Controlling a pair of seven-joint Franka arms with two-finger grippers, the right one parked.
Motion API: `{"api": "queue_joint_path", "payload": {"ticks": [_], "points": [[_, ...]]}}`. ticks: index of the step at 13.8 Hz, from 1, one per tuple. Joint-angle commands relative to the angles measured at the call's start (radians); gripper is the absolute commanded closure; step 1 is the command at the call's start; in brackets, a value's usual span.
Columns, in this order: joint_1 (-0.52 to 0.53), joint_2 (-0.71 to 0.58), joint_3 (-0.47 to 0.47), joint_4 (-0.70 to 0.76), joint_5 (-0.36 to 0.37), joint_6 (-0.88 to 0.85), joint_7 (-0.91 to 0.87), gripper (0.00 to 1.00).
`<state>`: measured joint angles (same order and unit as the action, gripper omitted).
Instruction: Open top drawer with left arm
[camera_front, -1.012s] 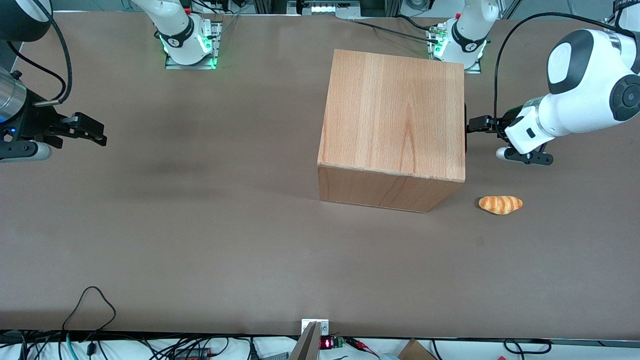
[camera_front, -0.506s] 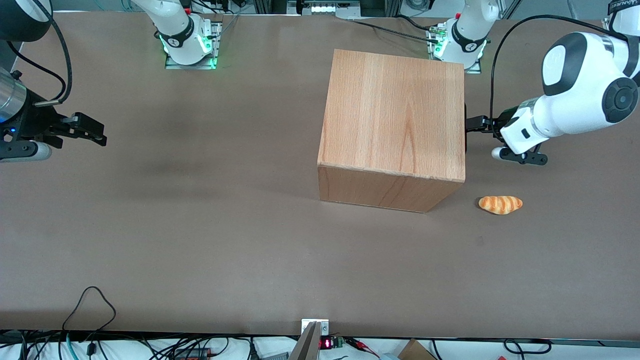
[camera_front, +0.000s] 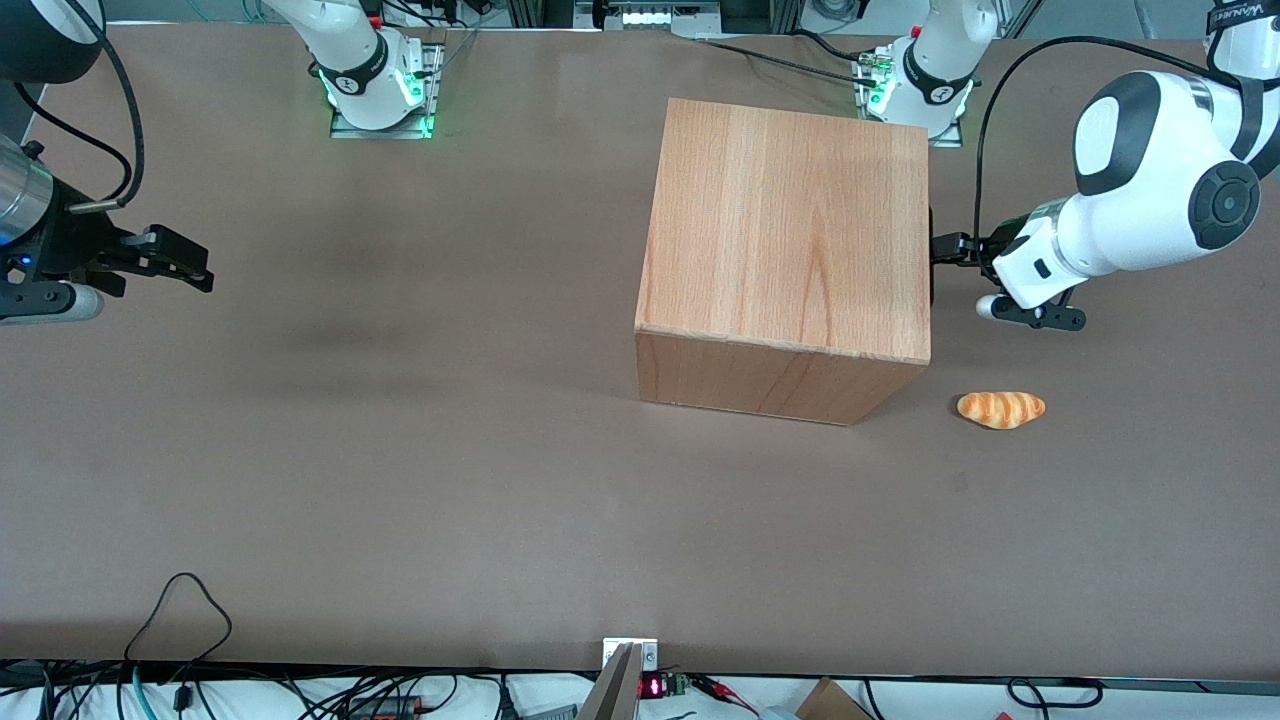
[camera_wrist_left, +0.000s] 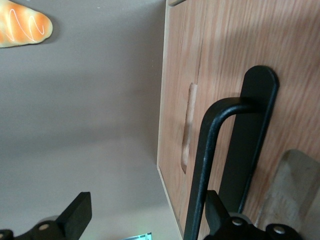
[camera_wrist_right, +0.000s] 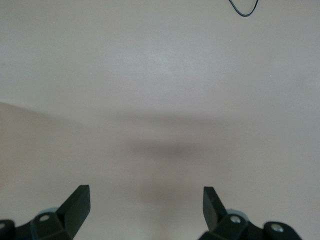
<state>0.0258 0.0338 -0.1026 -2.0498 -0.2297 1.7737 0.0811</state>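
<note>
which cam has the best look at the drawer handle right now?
Left wrist view: the black handle on the top drawer fills it, with the open gripper straddling it. Front view shows only the cabinet top and the gripper at its face. Right wrist view shows only table.

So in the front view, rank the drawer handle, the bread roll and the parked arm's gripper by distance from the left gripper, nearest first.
From the left gripper, fingers open:
1. Drawer handle, on the cabinet face right at the gripper.
2. Bread roll, on the table, nearer the camera.
3. Parked arm's gripper, at the table's parked end.
</note>
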Motion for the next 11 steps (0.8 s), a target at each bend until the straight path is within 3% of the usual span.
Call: {"api": "queue_joint_path", "payload": {"ticks": [1,11], "points": [[0.0,-0.011,-0.008,-0.033,-0.026,0.027,0.025,0.0],[0.002,0.023,-0.008,-0.029,-0.008,0.038,0.034,0.0]]}}
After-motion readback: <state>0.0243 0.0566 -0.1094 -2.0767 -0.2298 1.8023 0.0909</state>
